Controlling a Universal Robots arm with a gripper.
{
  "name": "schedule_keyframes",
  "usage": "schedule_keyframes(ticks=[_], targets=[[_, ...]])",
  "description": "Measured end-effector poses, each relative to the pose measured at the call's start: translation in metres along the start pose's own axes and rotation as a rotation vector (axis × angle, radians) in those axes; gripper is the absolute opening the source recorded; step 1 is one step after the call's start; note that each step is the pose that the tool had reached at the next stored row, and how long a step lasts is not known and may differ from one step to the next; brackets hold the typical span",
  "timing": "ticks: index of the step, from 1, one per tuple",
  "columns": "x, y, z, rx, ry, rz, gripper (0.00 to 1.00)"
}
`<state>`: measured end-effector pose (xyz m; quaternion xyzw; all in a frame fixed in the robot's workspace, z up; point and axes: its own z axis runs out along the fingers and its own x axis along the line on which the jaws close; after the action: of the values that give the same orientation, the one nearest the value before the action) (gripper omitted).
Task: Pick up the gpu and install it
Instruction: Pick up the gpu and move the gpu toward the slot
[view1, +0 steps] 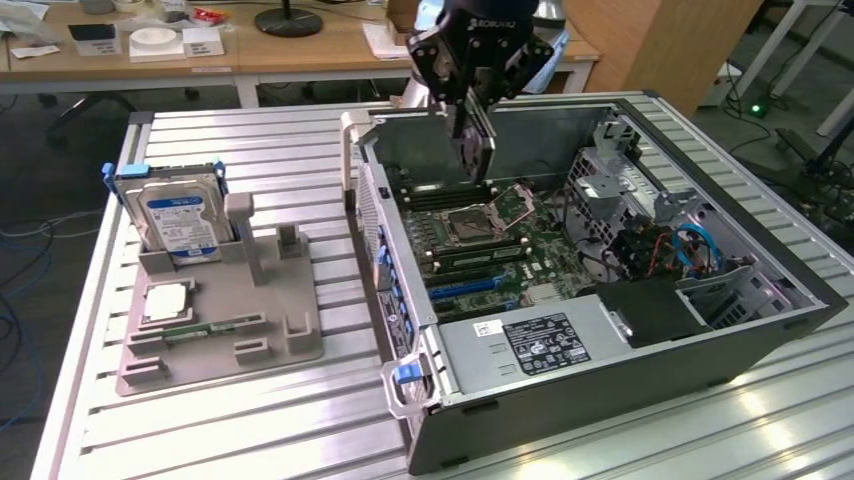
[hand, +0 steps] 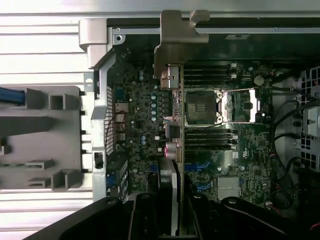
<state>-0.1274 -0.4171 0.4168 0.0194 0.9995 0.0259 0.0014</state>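
Observation:
My gripper (view1: 470, 108) is shut on the gpu (view1: 474, 155), a thin dark card that hangs edge-on above the open computer case (view1: 754, 185). The card's lower edge is over the motherboard (view1: 501, 250), close to the empty processor socket (view1: 514, 208) and apart from the board. In the wrist view the gpu (hand: 181, 125) runs as a narrow strip from between my fingers (hand: 145, 220), with its pale metal bracket (hand: 175, 42) at the far end by the case's rear wall. Blue expansion slots (hand: 201, 169) lie beside the card's line.
A grey holder (view1: 227, 320) on the exterior view's left carries a hard drive with a blue label (view1: 180, 222), a processor chip (view1: 167, 300) and a green memory stick (view1: 200, 328). The power supply (view1: 534, 345) and cables (view1: 687, 250) fill the case's near and right parts.

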Motion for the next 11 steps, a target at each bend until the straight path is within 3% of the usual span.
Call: schedule_keyframes(ticks=[11], targets=[[-0.031, 0.0011, 0.0016, 0.0000, 0.0000, 0.000, 0.28]])
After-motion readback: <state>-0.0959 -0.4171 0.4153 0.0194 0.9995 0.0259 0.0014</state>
